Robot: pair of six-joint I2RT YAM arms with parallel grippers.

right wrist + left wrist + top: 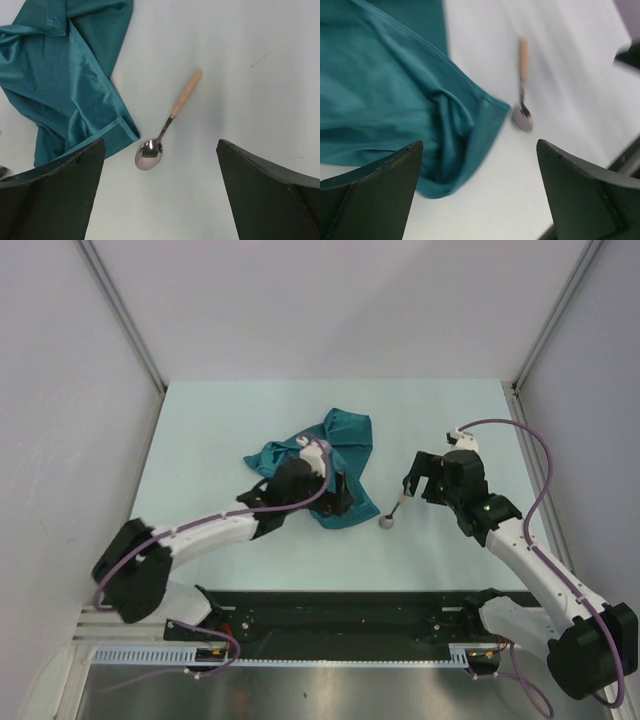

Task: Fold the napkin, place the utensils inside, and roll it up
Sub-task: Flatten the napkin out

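The teal napkin (pixel 345 440) lies crumpled, partly folded over itself, in the middle of the table. My left gripper (pixel 343 500) hovers open and empty over its near right corner. In the left wrist view the napkin (pixel 385 90) fills the left side, and the gripper (pixel 480 200) stands over bare table beside the cloth's edge. The spoon (pixel 392 514) lies just right of the napkin, bowl toward me, tan handle pointing away. My right gripper (pixel 418 485) is open and empty above it. The right wrist view shows the spoon (pixel 167 125) ahead of the gripper (pixel 160 195) and the napkin (pixel 70 85) to the left.
The pale table (pixel 450 410) is walled by white panels on three sides, with metal posts at the back corners. A black rail (pixel 350 610) carrying the arm bases runs along the near edge.
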